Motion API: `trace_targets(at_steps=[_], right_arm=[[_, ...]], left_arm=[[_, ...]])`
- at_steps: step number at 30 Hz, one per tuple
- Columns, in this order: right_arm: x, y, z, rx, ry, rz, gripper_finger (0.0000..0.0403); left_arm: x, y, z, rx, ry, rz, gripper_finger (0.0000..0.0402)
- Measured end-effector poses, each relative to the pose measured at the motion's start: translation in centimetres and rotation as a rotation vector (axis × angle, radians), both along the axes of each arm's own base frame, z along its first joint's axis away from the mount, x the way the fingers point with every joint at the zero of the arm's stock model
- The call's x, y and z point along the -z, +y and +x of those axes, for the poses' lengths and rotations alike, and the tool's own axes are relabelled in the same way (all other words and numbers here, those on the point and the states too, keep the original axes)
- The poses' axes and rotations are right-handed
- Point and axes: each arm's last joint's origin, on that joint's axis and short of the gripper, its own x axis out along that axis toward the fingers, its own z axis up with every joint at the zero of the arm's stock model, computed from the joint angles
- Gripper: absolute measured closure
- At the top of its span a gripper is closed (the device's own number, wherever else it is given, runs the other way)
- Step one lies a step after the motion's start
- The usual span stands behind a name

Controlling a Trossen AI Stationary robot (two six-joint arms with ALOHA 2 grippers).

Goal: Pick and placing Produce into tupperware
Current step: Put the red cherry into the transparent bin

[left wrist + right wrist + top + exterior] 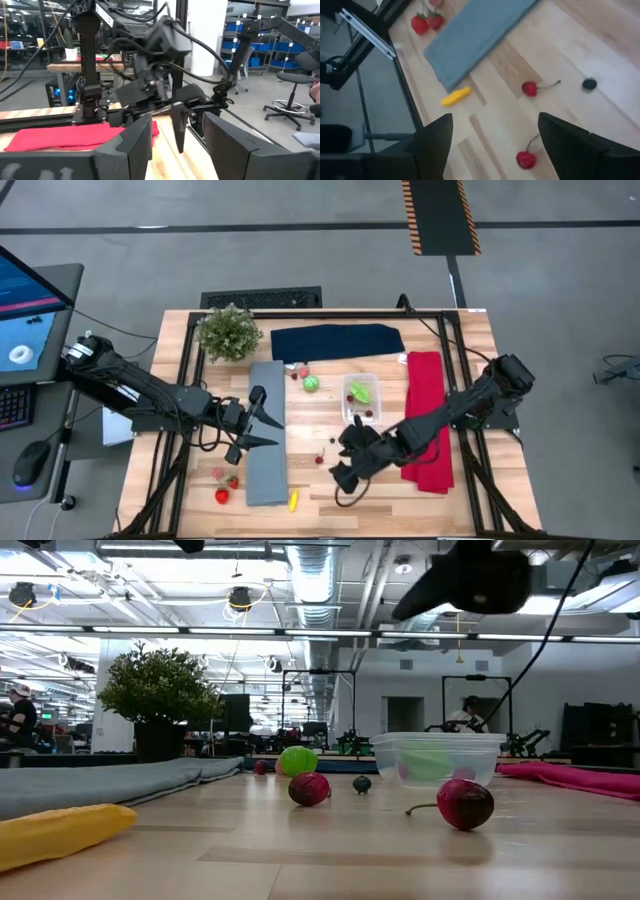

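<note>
Your right gripper [345, 465] hangs spread above two cherries [529, 88] near the grey cloth [266, 432]; left gripper [262, 420] half-spread, empty.

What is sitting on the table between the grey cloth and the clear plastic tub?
In the high view, a lime-green piece and a small red one lie on bare wood between the grey cloth and the tub.

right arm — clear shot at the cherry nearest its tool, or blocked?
Probably yes. The right tool hangs open over bare wood, and the nearest cherry lies between its fingers in the right wrist view, with nothing on it. The grey cloth and yellow piece lie farther off.
</note>
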Motion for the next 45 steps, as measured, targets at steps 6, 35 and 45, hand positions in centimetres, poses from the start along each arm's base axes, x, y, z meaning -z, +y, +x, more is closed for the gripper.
trace_targets(at_steps=[6,35,45], right_arm=[[3.2,1.6,0.8,0.043,0.038,-0.021,0.0086],[8.4,5.0,5.1,0.159,0.498,-0.155,0.0153],[8.4,5.2,4.9,0.168,0.520,-0.161,0.0187]], left_arm=[[0.0,0.0,0.0,0.002,0.012,-0.026,0.0235],[-0.2,0.0,0.1,-0.005,-0.030,-0.021,0.0235],[-0.3,0.0,0.1,-0.006,-0.034,-0.022,0.0235]])
